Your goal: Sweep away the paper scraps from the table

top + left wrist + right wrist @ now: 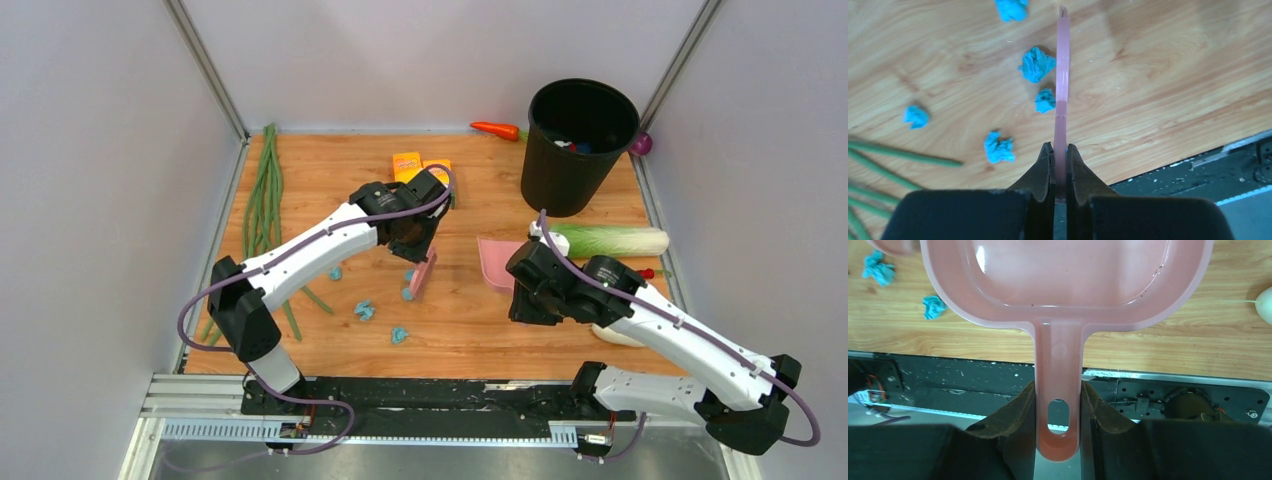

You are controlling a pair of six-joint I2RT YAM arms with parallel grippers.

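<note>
Several light-blue paper scraps lie on the wooden table [470,335]: one [335,272], one [365,310], one [400,334] and two by the sweeper [408,293]. My left gripper [424,250] is shut on a thin pink sweeper blade [423,273], seen edge-on in the left wrist view [1062,75] between my fingertips [1060,148], with scraps [1036,64] just left of it. My right gripper [518,283] is shut on the handle [1058,385] of a pink dustpan [497,262], whose empty pan [1068,275] is held above the table. Two scraps [934,306] lie left of the pan.
A black bin [578,140] stands at the back right, with a carrot [497,130] and a purple ball [641,143] beside it. A cabbage [610,240] lies right of the dustpan. Green beans [262,200] run along the left edge. Yellow-orange boxes [407,165] sit behind the left gripper.
</note>
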